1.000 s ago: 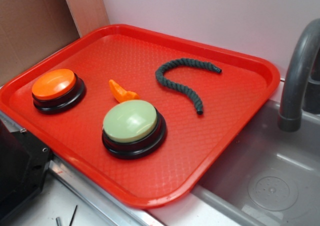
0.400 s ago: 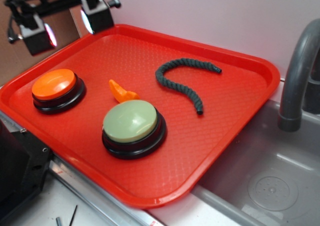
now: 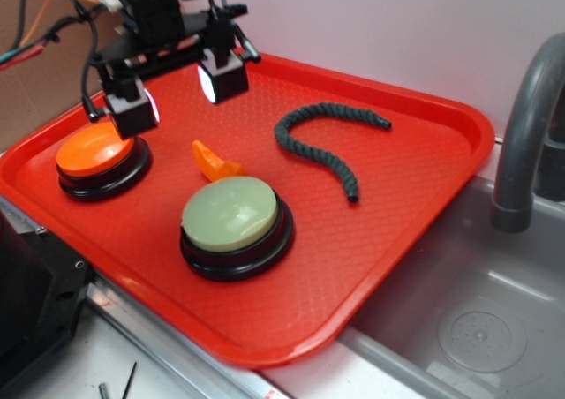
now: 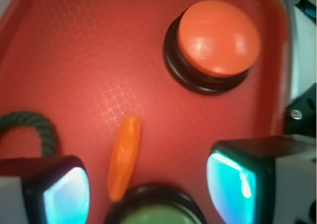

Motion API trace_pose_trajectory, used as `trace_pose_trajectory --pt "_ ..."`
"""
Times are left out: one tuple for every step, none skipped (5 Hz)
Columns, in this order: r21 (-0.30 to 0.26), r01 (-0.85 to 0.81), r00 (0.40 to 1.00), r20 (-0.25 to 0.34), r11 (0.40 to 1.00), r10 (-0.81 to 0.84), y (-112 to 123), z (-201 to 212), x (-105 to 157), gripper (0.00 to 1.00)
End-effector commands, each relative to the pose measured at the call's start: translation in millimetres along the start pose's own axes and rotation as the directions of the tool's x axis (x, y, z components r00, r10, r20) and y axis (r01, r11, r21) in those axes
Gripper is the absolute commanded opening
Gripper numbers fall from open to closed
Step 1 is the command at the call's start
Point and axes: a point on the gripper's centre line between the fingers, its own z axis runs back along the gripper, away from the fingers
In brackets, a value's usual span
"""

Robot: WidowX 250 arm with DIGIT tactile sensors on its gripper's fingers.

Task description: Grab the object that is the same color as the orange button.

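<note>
The gripper [image 3: 177, 87] hangs wide open at the upper left of the frame — holding nothing. The little orange piece [image 3: 214, 161] lies on the red tray [image 3: 415, 205], touching the top edge of the green button [image 3: 235, 223]. The orange button [image 3: 101, 156] sits at the left — under one finger [image 3: 132, 109].
</note>
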Motion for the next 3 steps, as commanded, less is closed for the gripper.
trace_pose_trajectory --pt "0.039 0.064 0.997 0.039 0.997 -0.066 1 -40 -14 1.0" --pt "0.02 0.055 0.994 0.095 0.998 -0.057 1 -55 -24 1.0" --pt "0.026 0.078 0.989 0.123 0.997 -0.081 -20 -64 -13 1.0"
